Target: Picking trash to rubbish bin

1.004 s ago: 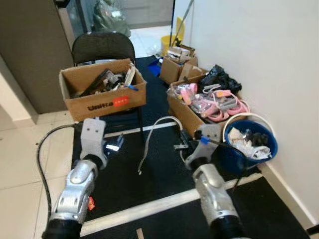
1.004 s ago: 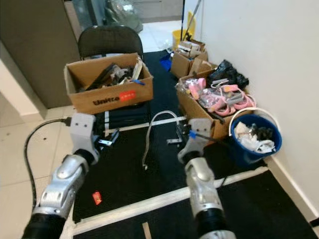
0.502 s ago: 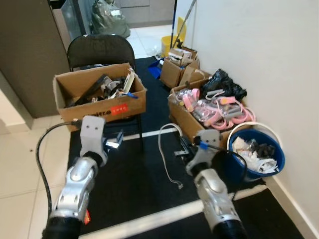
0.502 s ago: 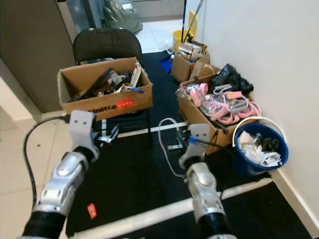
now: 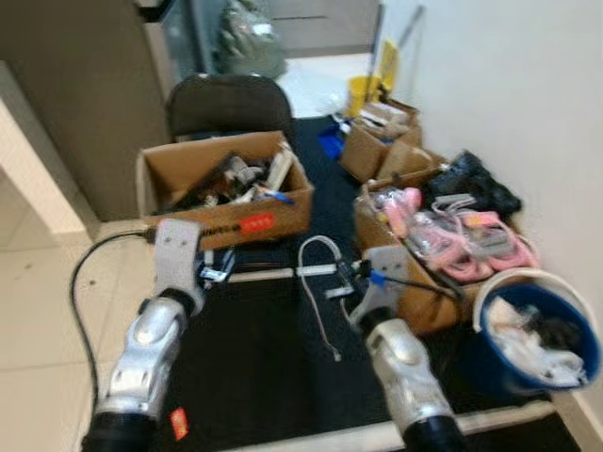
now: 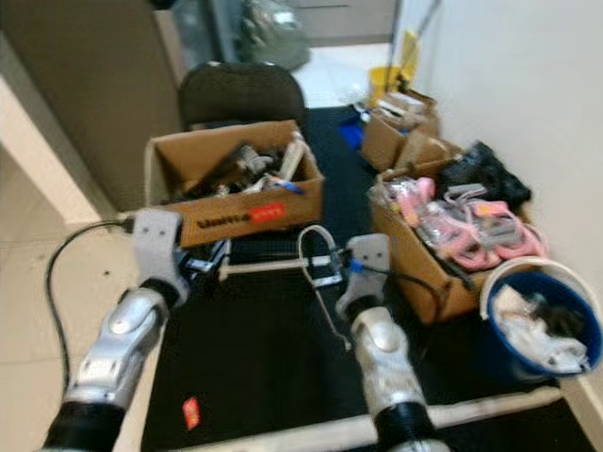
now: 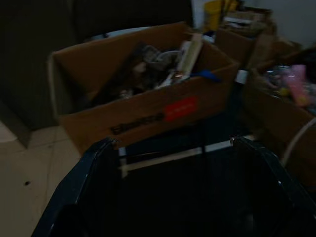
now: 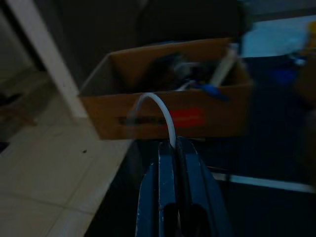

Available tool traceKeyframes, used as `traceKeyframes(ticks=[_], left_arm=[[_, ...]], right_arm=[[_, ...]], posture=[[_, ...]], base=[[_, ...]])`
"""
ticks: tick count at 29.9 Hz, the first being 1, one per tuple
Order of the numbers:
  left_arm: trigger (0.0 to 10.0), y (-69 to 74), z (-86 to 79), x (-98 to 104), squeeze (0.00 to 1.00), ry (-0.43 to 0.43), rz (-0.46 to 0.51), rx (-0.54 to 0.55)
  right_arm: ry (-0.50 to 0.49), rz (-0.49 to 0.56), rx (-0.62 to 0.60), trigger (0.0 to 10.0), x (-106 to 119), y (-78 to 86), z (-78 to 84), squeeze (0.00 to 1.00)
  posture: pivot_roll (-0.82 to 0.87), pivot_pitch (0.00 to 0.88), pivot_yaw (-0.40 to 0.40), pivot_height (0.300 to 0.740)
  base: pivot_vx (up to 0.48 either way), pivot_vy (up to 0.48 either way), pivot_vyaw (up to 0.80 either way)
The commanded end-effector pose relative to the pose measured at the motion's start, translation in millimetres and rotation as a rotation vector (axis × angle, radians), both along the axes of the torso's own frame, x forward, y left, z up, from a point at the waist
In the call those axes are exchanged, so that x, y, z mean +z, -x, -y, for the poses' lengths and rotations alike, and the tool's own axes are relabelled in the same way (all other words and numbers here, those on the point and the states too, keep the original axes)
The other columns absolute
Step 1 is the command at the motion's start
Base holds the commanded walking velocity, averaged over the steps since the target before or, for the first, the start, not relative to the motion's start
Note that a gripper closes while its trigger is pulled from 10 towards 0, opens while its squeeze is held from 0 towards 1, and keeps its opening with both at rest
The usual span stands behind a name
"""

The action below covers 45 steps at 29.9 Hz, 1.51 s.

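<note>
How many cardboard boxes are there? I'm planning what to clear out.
3: one on the black chair, full of junk; one by the wall holding pink items; one farther back near the yellow bucket. More may be hidden behind.

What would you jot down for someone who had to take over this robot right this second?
Right hand: shut on a white cable, held up in front of the robot.
Left hand: open, holding nothing, raised towards the cardboard box on the chair.
Blue bin: on the floor by the wall, to the robot's right, already holding rubbish.
Done: cable picked up.
Left: carry it over the bin and let go.
</note>
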<state>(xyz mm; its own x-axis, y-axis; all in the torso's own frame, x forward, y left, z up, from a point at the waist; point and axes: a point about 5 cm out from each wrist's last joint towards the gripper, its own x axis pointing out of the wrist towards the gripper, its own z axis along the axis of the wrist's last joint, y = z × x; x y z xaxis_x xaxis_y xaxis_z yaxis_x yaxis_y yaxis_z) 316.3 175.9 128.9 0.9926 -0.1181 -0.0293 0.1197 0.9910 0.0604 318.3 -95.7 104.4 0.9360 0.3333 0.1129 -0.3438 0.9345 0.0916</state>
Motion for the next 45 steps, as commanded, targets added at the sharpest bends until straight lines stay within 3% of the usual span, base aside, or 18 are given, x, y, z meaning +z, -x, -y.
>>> traceKeyframes(ticks=[1,25,29,33,35,45], left_arm=[[10.0,1.6,2.6,-3,0.00,-0.002,-0.012,-0.010],[10.0,1.9,3.5,-2,0.00,-0.001,-0.010,-0.014],[10.0,1.7,4.1,1,0.00,-0.002,-0.005,-0.019],[10.0,0.7,5.9,8,0.00,-0.009,0.018,-0.037],[10.0,-3.8,7.8,26,0.00,0.001,0.069,-0.051],[10.0,-13.7,3.4,58,0.00,0.003,0.159,-0.041]], right_arm=[[0.005,-0.007,-0.028,10.0,-3,0.3,9.0,0.00],[0.020,0.003,-0.011,10.0,-3,-1.0,6.2,0.00],[0.024,0.005,-0.005,10.0,-2,-1.2,4.9,0.00],[0.000,0.008,-0.006,10.0,-1,-1.2,4.4,0.00],[-0.027,0.009,-0.002,10.0,1,-1.7,4.4,0.00],[-0.027,0.026,0.022,10.0,7,-4.4,0.1,0.00]], posture=[[0.01,0.140,0.044,0.740],[0.02,0.138,0.044,0.740],[0.02,0.139,0.044,0.740],[0.02,0.140,0.044,0.740],[0.02,0.139,0.044,0.740],[0.03,0.135,0.045,0.740]], base=[[0.364,0.000,0.00],[0.364,0.000,0.00],[0.366,0.000,0.80],[0.364,0.000,0.34],[0.362,0.000,0.00],[0.363,0.000,0.00]])
